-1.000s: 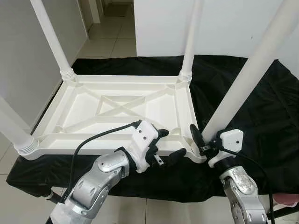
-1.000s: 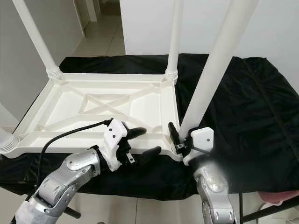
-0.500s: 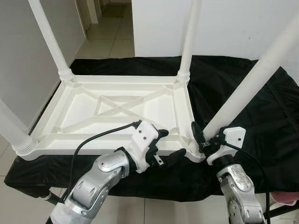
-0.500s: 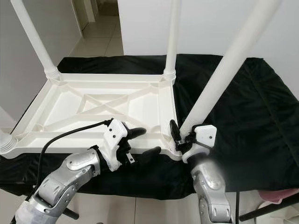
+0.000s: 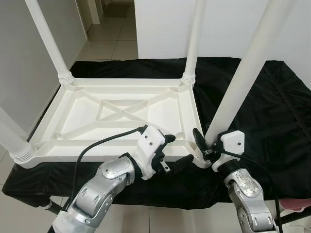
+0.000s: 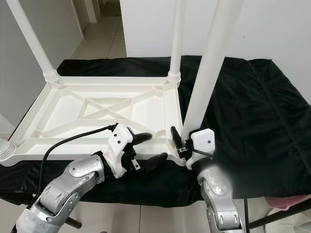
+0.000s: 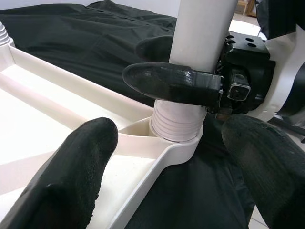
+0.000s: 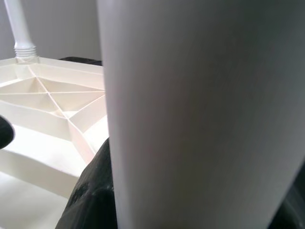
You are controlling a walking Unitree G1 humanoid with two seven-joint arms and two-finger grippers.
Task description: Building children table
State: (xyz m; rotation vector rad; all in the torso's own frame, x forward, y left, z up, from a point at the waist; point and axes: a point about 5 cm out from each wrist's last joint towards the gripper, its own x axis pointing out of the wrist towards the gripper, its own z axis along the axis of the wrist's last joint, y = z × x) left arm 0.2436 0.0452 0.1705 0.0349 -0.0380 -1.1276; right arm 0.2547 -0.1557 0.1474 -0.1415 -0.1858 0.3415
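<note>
The tabletop (image 5: 121,116) lies upside down on the black cloth (image 5: 282,116), ribs up, with legs standing at its other three corners. The fourth leg (image 5: 243,73), at the near right corner, leaned well out to the right a second ago and half a second ago; now it stands much closer to upright, its ribbed foot in the corner socket (image 7: 177,143). That suggests the leg is being straightened and seated, so the table looks nearly assembled, though whether the foot is fully home I cannot tell.

The right gripper (image 5: 208,144) sits low at that corner, forearm rising from below, its fingers closed around the leg just above the ribbed foot. The left gripper (image 5: 174,151) reaches across from the left, wrist bent towards the same corner; its two fingers (image 7: 76,171) are spread wide, straddling the tabletop's near edge and gripping nothing.
</note>
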